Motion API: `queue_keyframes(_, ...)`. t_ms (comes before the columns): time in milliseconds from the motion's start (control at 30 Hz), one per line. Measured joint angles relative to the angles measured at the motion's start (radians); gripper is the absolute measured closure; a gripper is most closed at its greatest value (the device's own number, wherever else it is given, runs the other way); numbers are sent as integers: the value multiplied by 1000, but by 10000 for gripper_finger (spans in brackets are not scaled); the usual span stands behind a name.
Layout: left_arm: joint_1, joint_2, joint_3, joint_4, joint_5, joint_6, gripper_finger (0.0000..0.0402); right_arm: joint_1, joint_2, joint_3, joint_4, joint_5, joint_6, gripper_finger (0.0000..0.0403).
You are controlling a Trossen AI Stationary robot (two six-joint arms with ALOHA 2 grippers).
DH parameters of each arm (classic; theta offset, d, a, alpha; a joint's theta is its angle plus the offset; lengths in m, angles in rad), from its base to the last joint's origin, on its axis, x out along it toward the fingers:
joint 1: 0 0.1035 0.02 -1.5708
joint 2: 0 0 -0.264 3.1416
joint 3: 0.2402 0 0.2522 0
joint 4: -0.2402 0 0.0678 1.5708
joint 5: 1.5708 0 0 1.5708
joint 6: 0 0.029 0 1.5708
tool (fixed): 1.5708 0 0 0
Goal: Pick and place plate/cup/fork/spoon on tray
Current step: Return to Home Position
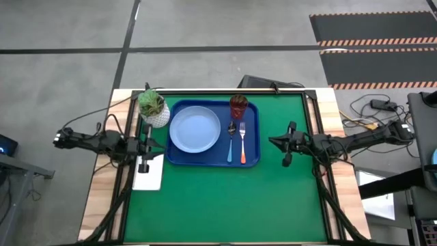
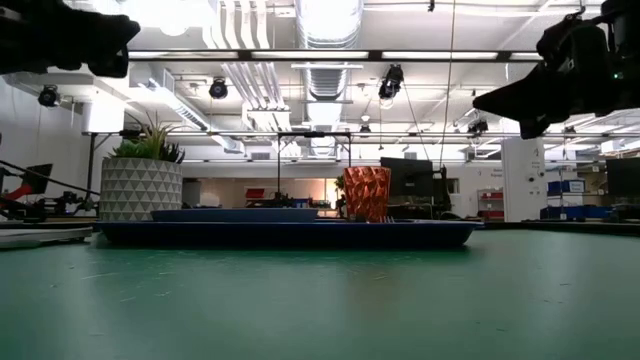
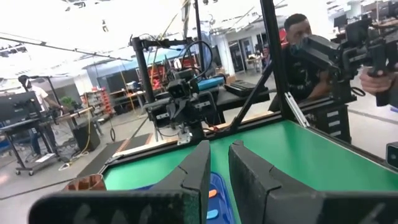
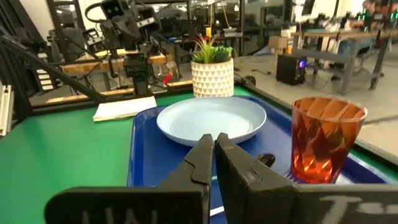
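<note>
The dark-blue tray lies on the green mat at the table's far middle. On it rest the light-blue plate, the reddish cup upright in the far right corner, the teal-handled spoon and the orange-handled fork, side by side to the right of the plate. My left gripper hovers just left of the tray, fingers a narrow gap apart, holding nothing. My right gripper hovers right of the tray, shut and holding nothing, pointing level at the tray.
A white patterned pot with a green plant stands at the tray's far left corner. A white sheet lies on the mat's left edge under my left arm. A dark frame rims the table. A person stands beyond the table's right side.
</note>
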Motion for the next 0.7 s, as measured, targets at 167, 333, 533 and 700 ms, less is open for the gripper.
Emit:
queue_keyframes(167,0,-63,-43,-1,0,-22,362,-3,-24,0,1,2,-56,394)
queue_keyframes(333,0,-104,-72,-2,-32,-31,362,-39,-43,0,1,2,-81,394)
queue_keyframes(533,0,-102,-80,-1,-58,-52,362,-101,-73,0,-7,-53,-96,394)
queue_keyframes(700,0,-103,-78,0,-58,-51,362,-125,-124,0,-40,-126,-89,394)
